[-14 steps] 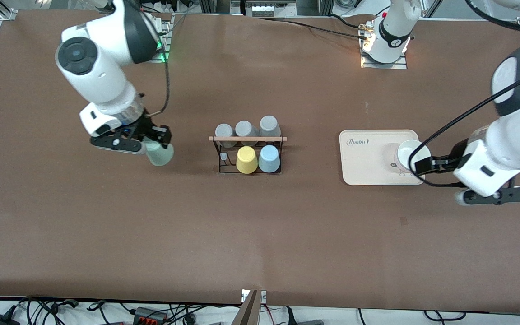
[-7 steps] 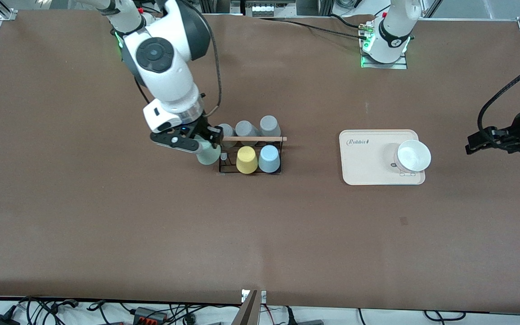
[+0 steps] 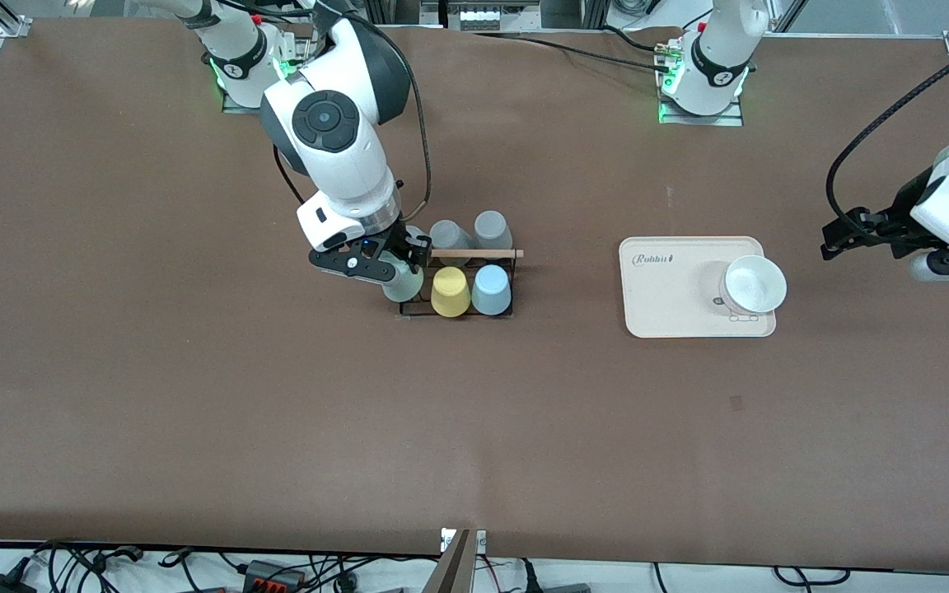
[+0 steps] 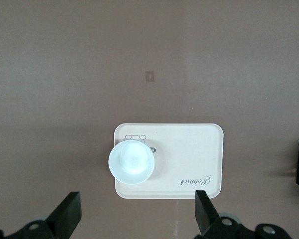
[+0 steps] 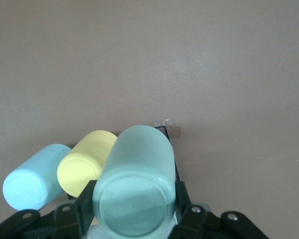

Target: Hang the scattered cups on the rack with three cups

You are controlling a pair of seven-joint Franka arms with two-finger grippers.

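1. Since half a second ago, your right gripper (image 3: 396, 265) has carried the mint cup (image 3: 403, 282) from just beside the rack (image 3: 456, 310) to over the rack's end toward the right arm.
2. Your right gripper's jaws are clamped on the mint cup (image 5: 135, 181), one finger on each side of it, the cup's base facing the wrist camera.
3. You see the blue cup (image 3: 491, 290) already upside down on the rack's row nearer the front camera, with the yellow cup (image 3: 450, 291) just beside it.
4. Grey cups (image 3: 492, 230) sit on the rack's row farther from the front camera, under the wooden rod (image 3: 474, 253).
5. Your left gripper (image 3: 833, 239) waits in the air, well apart from the rack toward the left arm's end, jaws spread wide and holding nothing.
6. Between it and the rack lies the tray (image 3: 664, 296) with a white bowl (image 3: 754, 284) on it.
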